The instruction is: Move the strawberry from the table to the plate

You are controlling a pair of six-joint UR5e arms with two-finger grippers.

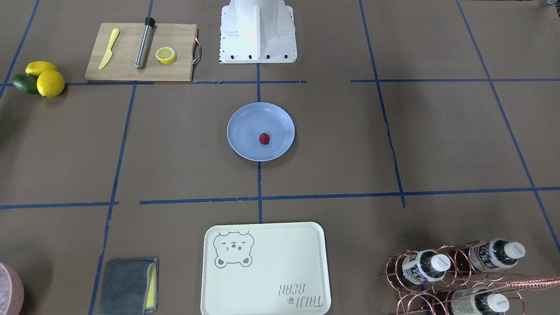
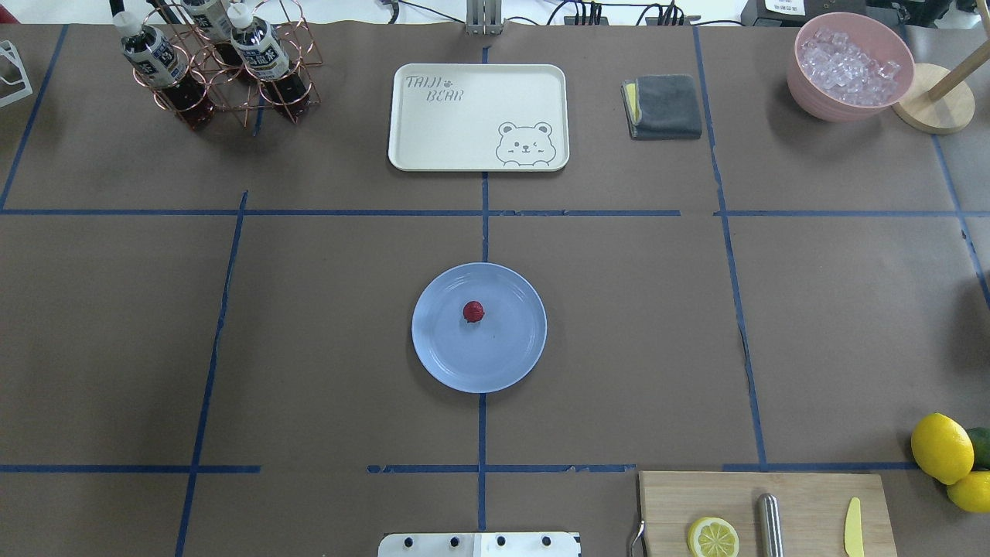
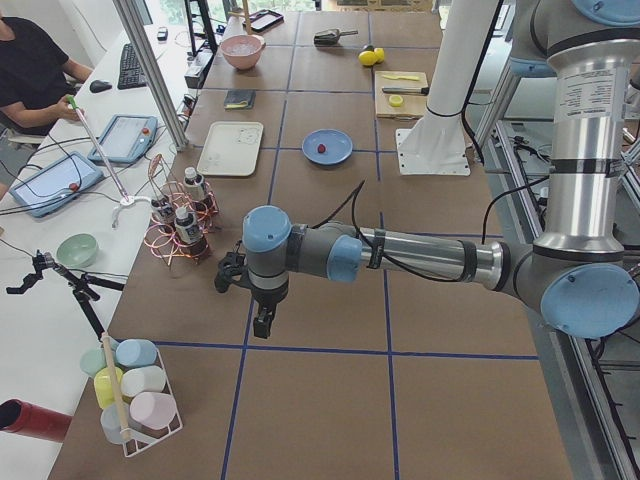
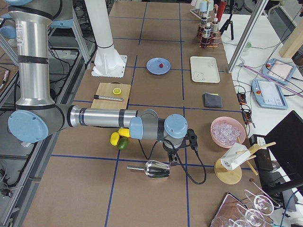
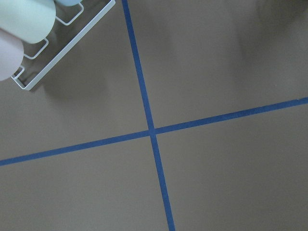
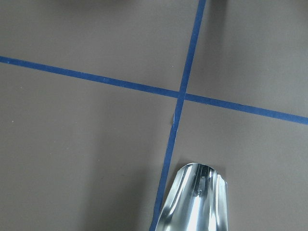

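The strawberry [image 2: 472,311] sits on the plate [image 2: 448,360], mid-frame. The left pincer [image 3: 261,326] and right pincer [image 4: 173,160] hang well apart from it; released or clenched, I cannot tell. Only a bumped plate could roll it off.

Left arm [image 3: 420,256]: level, well to my left of the plate [image 3: 337,143].
Right arm [image 4: 97,117]: level, well to my right.
Left gripper [image 3: 262,326]: points down; opening unclear.
Right gripper [image 4: 173,160]: likewise.

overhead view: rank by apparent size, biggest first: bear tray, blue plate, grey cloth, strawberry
1. bear tray
2. blue plate
3. grey cloth
4. strawberry
The gaps are wide, so the tray and cloth lying farther from the camera does not change the order.
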